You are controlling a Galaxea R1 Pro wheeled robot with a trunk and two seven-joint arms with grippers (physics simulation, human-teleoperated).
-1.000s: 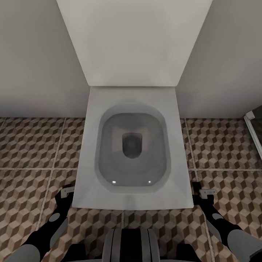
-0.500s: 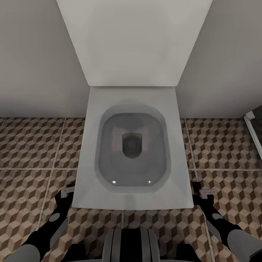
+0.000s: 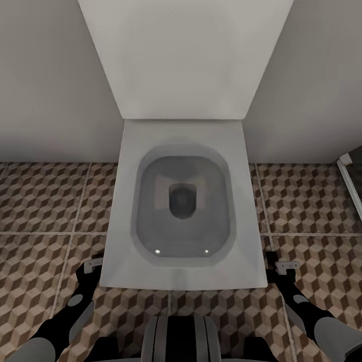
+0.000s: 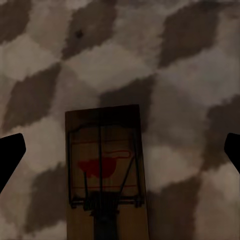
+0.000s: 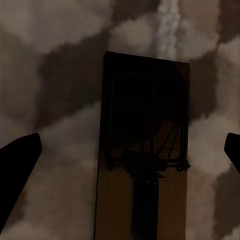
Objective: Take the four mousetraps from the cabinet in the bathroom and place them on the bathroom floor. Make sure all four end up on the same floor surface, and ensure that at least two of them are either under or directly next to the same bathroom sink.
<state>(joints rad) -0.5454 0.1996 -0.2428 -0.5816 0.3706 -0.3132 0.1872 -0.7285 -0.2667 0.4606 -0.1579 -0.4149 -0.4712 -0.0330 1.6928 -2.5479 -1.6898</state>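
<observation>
Under my left gripper (image 4: 120,150) lay a trap (image 4: 106,172), a flat tan board with dark wire, a coiled spring and a red mark, resting on the floor (image 4: 190,75). The dark fingertips (image 4: 10,155) stood wide apart at either side of it, not touching it, so that hand was open. Beneath my right gripper (image 5: 132,155) a second trap (image 5: 145,150) sat in deep shadow, its wire frame barely legible, one end near a pale grout line. Those fingertips (image 5: 17,170) were spread too, holding nothing.

From the head camera I saw both arms low, the left gripper (image 3: 93,265) and right gripper (image 3: 284,266) flanking the front corners of the toilet (image 3: 183,271). The traps themselves I could not make out there.

Nothing had shifted from the earlier frames; arms and view matched.

The floor (image 3: 45,201) was matte tile printed with brown, beige and cream cubes. The toilet was smooth white, squared, with a rounded grey bowl, and its tank met a plain grey wall (image 3: 45,75).
</observation>
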